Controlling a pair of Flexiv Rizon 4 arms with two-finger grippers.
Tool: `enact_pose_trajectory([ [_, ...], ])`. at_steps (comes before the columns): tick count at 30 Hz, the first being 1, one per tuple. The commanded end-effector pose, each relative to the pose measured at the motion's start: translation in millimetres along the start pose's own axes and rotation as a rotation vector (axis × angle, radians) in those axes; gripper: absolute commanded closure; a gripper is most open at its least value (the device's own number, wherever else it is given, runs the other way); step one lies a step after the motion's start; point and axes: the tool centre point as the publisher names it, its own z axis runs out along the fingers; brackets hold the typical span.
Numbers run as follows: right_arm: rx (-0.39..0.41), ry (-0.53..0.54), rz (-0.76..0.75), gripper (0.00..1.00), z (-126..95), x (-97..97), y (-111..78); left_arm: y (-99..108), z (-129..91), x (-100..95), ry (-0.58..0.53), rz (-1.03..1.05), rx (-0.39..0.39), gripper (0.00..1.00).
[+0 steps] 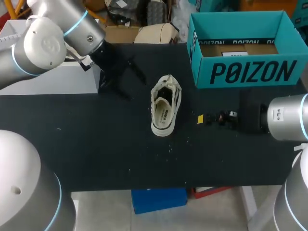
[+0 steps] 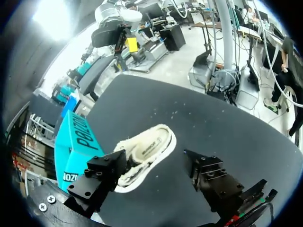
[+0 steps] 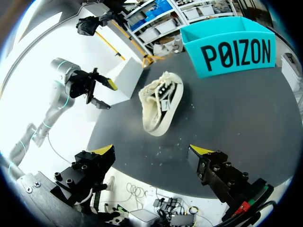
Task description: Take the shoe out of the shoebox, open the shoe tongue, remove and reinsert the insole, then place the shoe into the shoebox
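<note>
Our left arm [image 1: 24, 192] and right arm [image 1: 296, 202] fill the head view's near corners with their rounded grey joints, and the black table [image 1: 96, 154] stretches between them. Out on its middle lies the shoe [image 1: 166, 108], a cream low-top with a dark lining and loose laces. It is outside the shoebox [image 1: 245, 72] and touches neither gripper. The shoebox is a teal, open-topped carton standing toward the table's far right, apart from the shoe, with a brown floor showing inside.

Our left gripper [image 1: 136, 90] hangs on the shoe's left, near a white block [image 1: 53, 79]. We see its fingers spread wide, holding nothing. From the left wrist view the shoe [image 2: 147, 151] lies on the table [image 2: 213, 118] ahead of the left gripper [image 2: 154, 160], partly hidden behind one finger [image 2: 102, 175], and the shoebox [image 2: 75, 142] stands just beyond it.

Our right gripper [image 1: 202, 119] is on the shoe's right, nearer to us than the shoebox, pointing toward the shoe. The right wrist view shows its yellow-tipped fingers [image 3: 106, 151] spread apart with only bare table between them. The shoe [image 3: 161, 101] lies well ahead, and the shoebox [image 3: 232, 52] stands off to one side. Beyond the shoe we see the left gripper [image 3: 109, 95] beside the white block [image 3: 125, 75].

Small white specks [image 1: 168, 149] dot the table near the shoe's closer end.
</note>
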Motion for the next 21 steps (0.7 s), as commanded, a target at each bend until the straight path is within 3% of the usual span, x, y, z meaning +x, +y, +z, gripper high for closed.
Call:
enact_pose_trajectory([
  [1,-0.001,0.0,0.0,0.0,-0.7,0.2,-0.9,-2.5,1.7,2.9,-0.015,-0.001,-0.024,0.0],
  [4,-0.001,0.0,0.0,0.0,-0.7,0.2,-0.9,-2.9,3.3,4.7,-0.018,-0.032,-0.009,0.0],
  [9,-0.001,0.0,0.0,0.0,-0.7,0.2,-0.9,-3.6,-0.5,11.2,-0.07,-0.278,-0.004,0.0],
  [15,-0.001,0.0,0.0,0.0,-0.7,0.2,-0.9,-0.9,-19.2,19.3,-0.138,-0.46,-0.071,0.0],
  [17,-0.001,0.0,0.0,0.0,-0.7,0.2,-0.9,2.0,-23.8,26.1,-0.154,-0.511,-0.12,0.0],
  [21,-0.001,0.0,0.0,0.0,-0.7,0.2,-0.9,5.0,-35.0,43.0,-0.21,-0.607,-0.141,0.0],
])
